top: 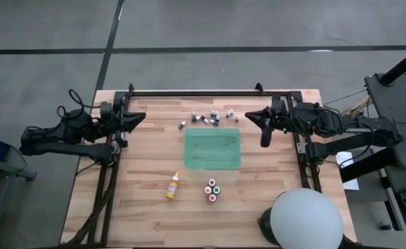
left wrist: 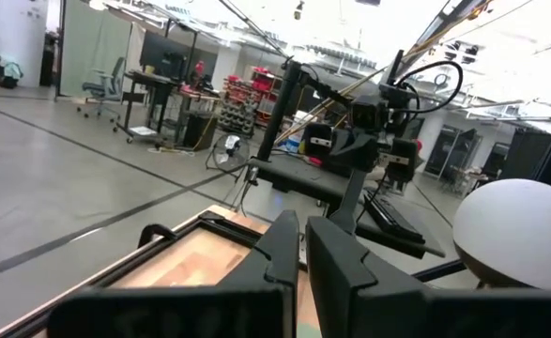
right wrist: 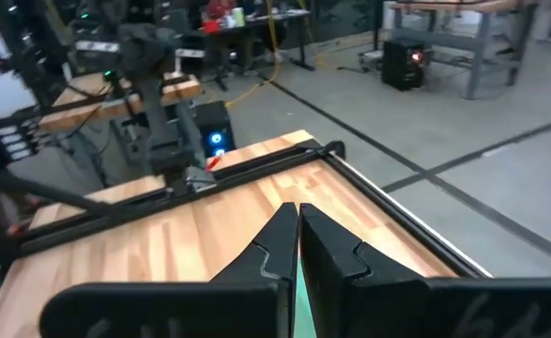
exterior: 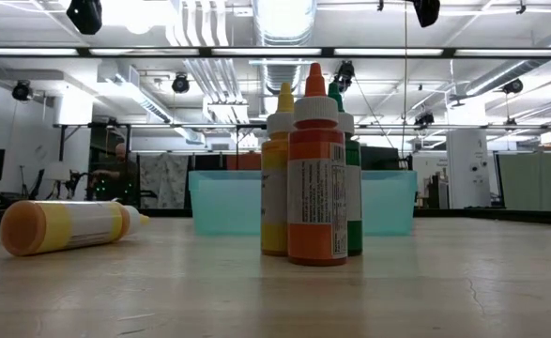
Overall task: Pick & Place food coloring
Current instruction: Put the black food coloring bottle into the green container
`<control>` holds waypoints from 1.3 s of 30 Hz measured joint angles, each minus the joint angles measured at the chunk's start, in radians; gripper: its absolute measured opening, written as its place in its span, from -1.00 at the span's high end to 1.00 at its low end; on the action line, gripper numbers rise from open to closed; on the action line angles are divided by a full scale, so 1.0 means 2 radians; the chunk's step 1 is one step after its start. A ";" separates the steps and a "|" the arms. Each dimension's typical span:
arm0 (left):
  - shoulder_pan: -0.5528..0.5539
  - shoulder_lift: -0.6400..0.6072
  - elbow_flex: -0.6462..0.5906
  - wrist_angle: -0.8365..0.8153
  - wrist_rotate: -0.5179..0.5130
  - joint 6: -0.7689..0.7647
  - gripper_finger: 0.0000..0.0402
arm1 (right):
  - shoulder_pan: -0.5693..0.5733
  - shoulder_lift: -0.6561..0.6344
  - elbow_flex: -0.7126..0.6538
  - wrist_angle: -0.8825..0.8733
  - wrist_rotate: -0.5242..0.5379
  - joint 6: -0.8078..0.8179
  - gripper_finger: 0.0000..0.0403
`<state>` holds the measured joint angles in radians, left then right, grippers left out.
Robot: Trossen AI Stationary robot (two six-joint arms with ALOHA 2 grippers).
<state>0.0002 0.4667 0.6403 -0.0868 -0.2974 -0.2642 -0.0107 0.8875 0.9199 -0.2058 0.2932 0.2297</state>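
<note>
Both arms were dark, matte black, angular links. Loose black cables looped along each. Left gripper [top: 139, 118] and right gripper [top: 250, 116] had tapered black fingers.

A translucent teal-green rectangular plastic bin [top: 212, 149] is seen on a pale striped wooden table [top: 140, 207]. Near the bin, a yellow-orange dropper bottle [top: 172, 186] and orange, yellow and green upright bottles [exterior: 314, 169] are shown.

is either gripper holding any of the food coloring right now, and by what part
Nothing is held. The left gripper and right gripper are both shut and empty, parked at the table's side edges, away from the bottles.
</note>
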 joint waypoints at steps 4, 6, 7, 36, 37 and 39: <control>0.000 -0.001 0.000 0.000 0.000 0.000 1.00 | 0.000 -0.017 -0.011 0.002 -0.005 -0.002 0.96; 0.000 -0.001 0.000 0.000 0.000 0.000 1.00 | 0.000 -0.032 -0.021 0.002 -0.005 -0.002 0.96; 0.000 -0.001 0.000 0.000 0.000 0.000 1.00 | 0.000 -0.042 -0.027 0.002 -0.005 -0.001 0.96; 0.000 0.010 0.022 0.000 -0.009 0.014 1.00 | 0.000 -0.277 -0.080 -0.015 -0.029 -0.055 0.96; 0.000 0.010 0.022 0.000 -0.009 0.014 1.00 | 0.000 -0.283 -0.080 -0.015 -0.029 -0.052 0.96; 0.000 0.010 0.022 0.000 -0.009 0.014 1.00 | 0.000 -0.294 -0.080 -0.014 -0.029 -0.045 0.96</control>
<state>0.0006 0.4870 0.6846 -0.0875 -0.3149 -0.2367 -0.0113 0.2987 0.7605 -0.2338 0.2355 0.1394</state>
